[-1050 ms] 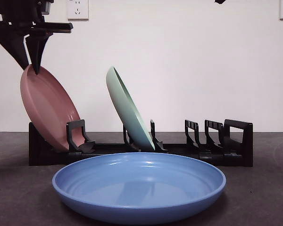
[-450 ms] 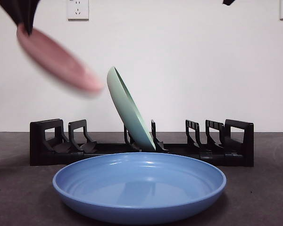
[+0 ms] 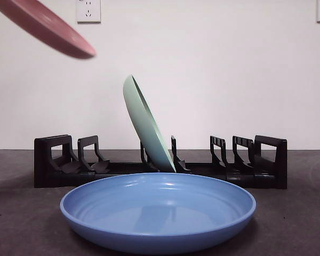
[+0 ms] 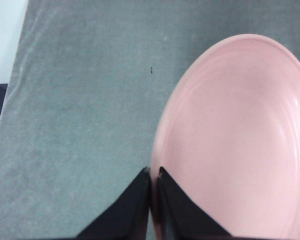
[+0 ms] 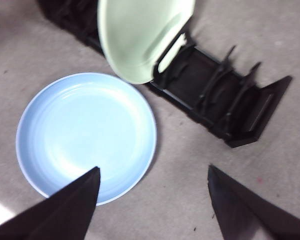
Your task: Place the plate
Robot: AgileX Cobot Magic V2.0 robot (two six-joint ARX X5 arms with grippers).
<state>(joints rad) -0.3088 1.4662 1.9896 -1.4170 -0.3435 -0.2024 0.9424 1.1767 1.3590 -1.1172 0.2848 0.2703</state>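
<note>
One plate, the pink plate, has left the rack since a second ago. Left gripper fingers pinch its rim, high left; right gripper waits spread wide. Placement pending.

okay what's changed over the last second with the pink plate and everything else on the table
The left gripper, fingers shut on the pink plate's rim, has lifted it out of the end slot of the black rack and carried it up toward the top corner, tilting it flatter. The green plate still leans in the rack and the blue plate still lies in front. The right gripper hangs open above.
</note>
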